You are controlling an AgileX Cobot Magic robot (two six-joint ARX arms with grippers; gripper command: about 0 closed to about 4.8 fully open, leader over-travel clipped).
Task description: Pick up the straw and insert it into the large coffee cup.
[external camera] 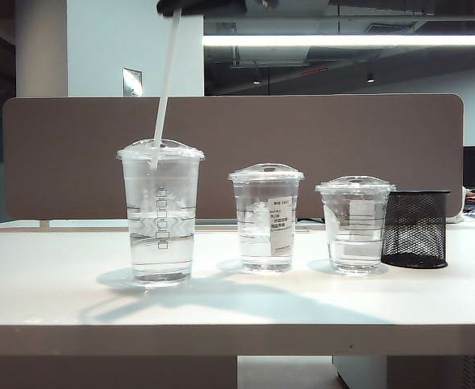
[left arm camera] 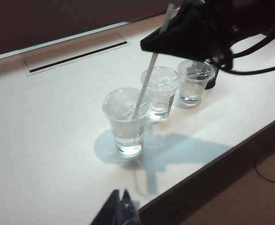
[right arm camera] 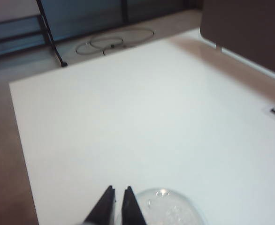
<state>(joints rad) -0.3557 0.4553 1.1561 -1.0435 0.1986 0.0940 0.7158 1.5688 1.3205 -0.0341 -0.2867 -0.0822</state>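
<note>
Right claw [right arm camera: 118, 206] pinches straw [external camera: 164, 89] top, above large coffee cup [external camera: 160, 215]; left claw [left arm camera: 121, 211] idle.

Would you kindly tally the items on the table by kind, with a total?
Clear lidded cups: 3, namely the large coffee cup, a medium cup and a short cup
Straws: 1, the straw, held by the right gripper, its tip at the large cup's lid
Black mesh holders: 1, the pen holder
Total: 5

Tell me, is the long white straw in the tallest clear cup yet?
In: the straw tip pierces the tallest cup's domed lid, held slanted by the right gripper.
</note>
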